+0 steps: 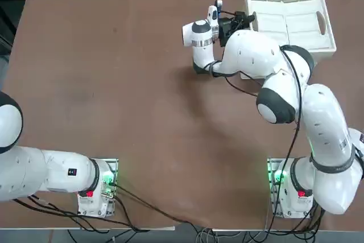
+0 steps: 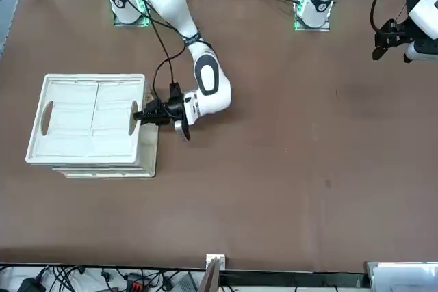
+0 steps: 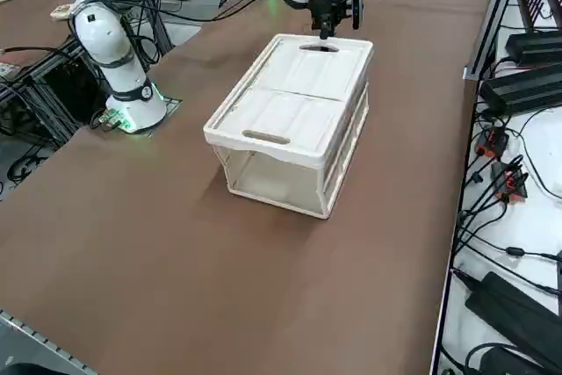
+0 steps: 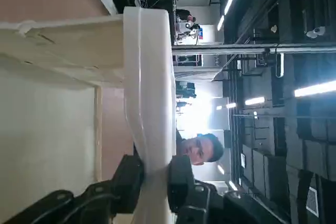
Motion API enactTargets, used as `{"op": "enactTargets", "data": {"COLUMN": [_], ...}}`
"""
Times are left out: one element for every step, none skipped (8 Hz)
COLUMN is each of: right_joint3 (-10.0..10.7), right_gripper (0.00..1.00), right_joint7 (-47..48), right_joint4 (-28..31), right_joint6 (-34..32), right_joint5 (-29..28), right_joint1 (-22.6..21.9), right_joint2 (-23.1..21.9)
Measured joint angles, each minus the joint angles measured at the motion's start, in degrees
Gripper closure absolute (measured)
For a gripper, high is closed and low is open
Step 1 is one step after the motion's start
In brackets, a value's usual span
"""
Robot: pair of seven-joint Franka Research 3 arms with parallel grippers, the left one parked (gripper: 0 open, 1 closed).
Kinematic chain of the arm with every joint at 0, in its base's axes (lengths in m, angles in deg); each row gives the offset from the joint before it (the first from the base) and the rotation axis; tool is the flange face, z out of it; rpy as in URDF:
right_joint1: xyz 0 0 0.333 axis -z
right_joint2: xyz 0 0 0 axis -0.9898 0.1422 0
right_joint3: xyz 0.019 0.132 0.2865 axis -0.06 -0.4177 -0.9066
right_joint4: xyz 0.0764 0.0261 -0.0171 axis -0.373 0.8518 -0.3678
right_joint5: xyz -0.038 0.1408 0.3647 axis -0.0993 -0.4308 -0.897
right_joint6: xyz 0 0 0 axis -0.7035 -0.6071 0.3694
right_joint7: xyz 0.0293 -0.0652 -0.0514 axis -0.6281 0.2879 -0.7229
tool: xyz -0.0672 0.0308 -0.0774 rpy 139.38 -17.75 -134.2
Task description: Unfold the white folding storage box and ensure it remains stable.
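The white folding storage box (image 1: 296, 38) stands at the far right of the table, its thick rim (image 3: 230, 133) raised and its long slatted wall (image 3: 347, 157) upright. Two panels with oval handle holes lie flat, level with the rim, and cover the top (image 2: 92, 117). My right gripper (image 1: 248, 20) reaches level from the table's middle and is shut on the rim of the short side, next to a handle hole (image 2: 133, 118). In the right wrist view the two black fingers (image 4: 128, 174) pinch the white rim (image 4: 149, 93) between them. In the right side view the gripper (image 3: 325, 31) sits at the box's far end.
The right arm's elbow (image 1: 276, 103) hangs over the table just in front of the box. Black power supplies and cables (image 3: 518, 76) lie beyond the table's right edge. A person (image 4: 202, 150) shows far behind the box in the right wrist view. Bare brown tabletop (image 1: 114, 83) spreads to the left.
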Motion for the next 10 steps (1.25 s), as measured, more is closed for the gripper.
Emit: {"op": "enactTargets", "data": {"right_joint3": [0.0, 0.0, 0.0, 0.0, 0.0, 0.0, 0.0, 0.0, 0.0, 0.2], "right_gripper": [0.71, 0.71, 0.71, 0.71, 0.7, 0.7, 0.67, 0.53, 0.52, 0.52], "right_joint7": [-1.4, -2.2, -2.6, -2.7, -2.9, -3.0, -3.3, -3.8, -3.9, -3.9], "right_joint4": [0.1, 0.2, 0.3, 0.3, 0.3, 0.3, 0.3, 0.2, 0.2, 0.2], "right_joint6": [-0.1, -0.3, -0.6, -0.8, -0.9, -1.1, -1.3, -2.0, -2.4, -2.4], "right_joint5": [0.0, -0.1, -0.1, -0.1, -0.1, -0.1, -0.1, 0.3, 0.3, 0.3], "right_joint1": [-0.1, -0.3, -0.4, -0.4, -0.4, -0.4, -0.4, -0.8, -1.2, -1.2], "right_joint2": [0.0, 0.0, 0.0, 0.0, 0.0, 0.0, 0.0, 0.0, 0.0, 0.0]}}
